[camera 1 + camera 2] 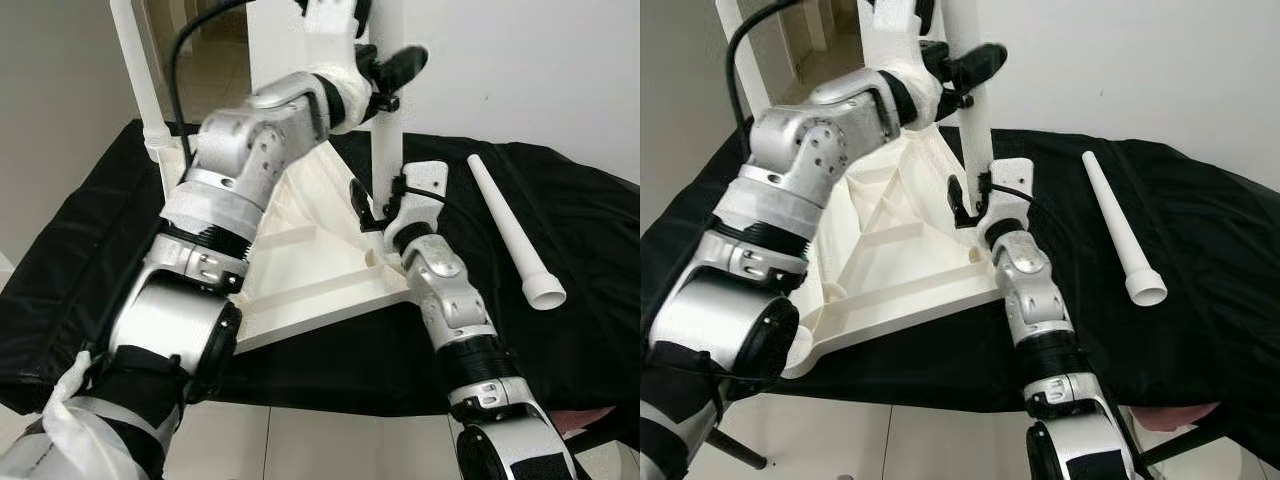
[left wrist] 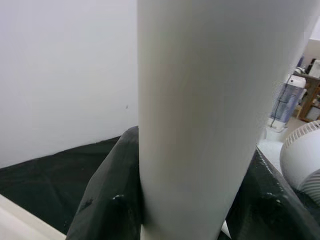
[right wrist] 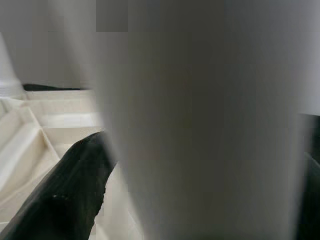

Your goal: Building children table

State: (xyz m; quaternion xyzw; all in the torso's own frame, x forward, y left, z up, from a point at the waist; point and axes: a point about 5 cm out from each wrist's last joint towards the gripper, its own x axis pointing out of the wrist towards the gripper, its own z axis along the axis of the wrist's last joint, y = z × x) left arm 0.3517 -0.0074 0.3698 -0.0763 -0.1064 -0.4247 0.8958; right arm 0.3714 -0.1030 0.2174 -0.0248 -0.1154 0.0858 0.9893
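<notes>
On the black-covered counter point(image 1: 560, 210): an upturned white tabletop point(image 1: 310, 265) lies underside up, ribs showing, its near corner reaching the counter's front edge.
Leg in hand: a white leg point(image 1: 386, 150) stands upright at the tabletop's right corner, seated at or near its socket; how deep it sits cannot be told.
Left gripper point(image 1: 392, 72): high on the leg, jaws clamped around the white tube, one black finger point(image 2: 102, 210) visible on each side in the left wrist view.
Right gripper point(image 1: 368, 212): low on the same leg, just above the corner, jaws open around it with a gap between finger point(image 3: 65, 195) and leg.
Other legs: one already upright at the far left corner point(image 1: 135, 70); a spare leg point(image 1: 510, 235) lies loose on the cloth toward the counter's right edge, well apart from the tabletop.
Step, as judged: seating the leg into the corner socket.
Doing it well: keep the leg plumb, let the lower grip steer the foot while the upper presses straight down or twists, and avoid sideways levering that could slide the tabletop off the front edge.
</notes>
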